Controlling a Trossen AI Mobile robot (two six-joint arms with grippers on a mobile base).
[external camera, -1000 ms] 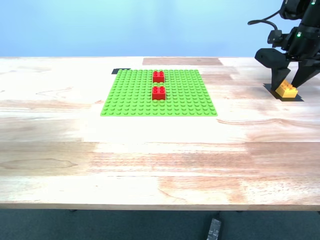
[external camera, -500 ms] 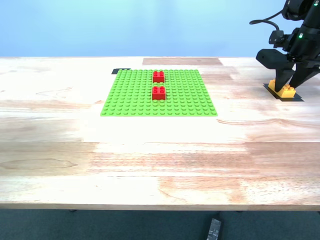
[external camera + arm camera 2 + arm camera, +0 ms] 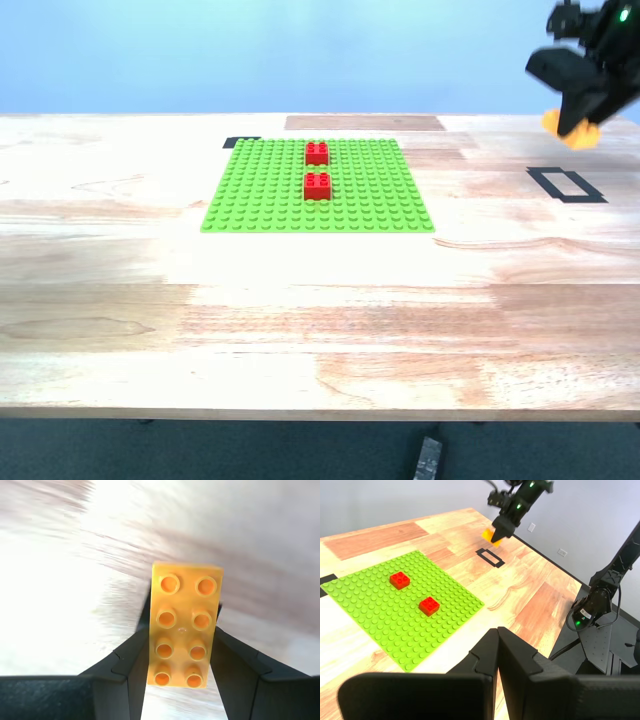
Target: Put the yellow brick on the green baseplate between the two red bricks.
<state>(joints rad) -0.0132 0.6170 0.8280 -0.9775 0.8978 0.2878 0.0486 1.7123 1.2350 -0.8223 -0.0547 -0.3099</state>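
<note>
Yellow brick [image 3: 183, 631] — clamped by its long sides between the jaws of my second gripper [image 3: 180, 655], studs facing the wrist camera, held in the air above the table [image 3: 300, 300] at the exterior view's right.
My second gripper — closed on the brick; in the exterior view it [image 3: 578, 120] is blurred, with only an orange patch showing under the fingers.
Black outlined rectangle [image 3: 567, 184] — on the table, empty.
Green baseplate [image 3: 270, 200] — flat on the table, well apart from the brick.
Two red bricks [image 3: 317, 169] — on the baseplate, one behind the other, a narrow gap between them.
My first gripper [image 3: 497, 680] — jaws pressed together, holding nothing, away from the work.
Risk — that gap looks tight for the brick; a slight twist in the grip could land it on a red brick or knock one loose.
Views — only the second wrist view shows the grip and studs; only the first wrist view shows both the carried brick [image 3: 490, 534] and the baseplate from above.
</note>
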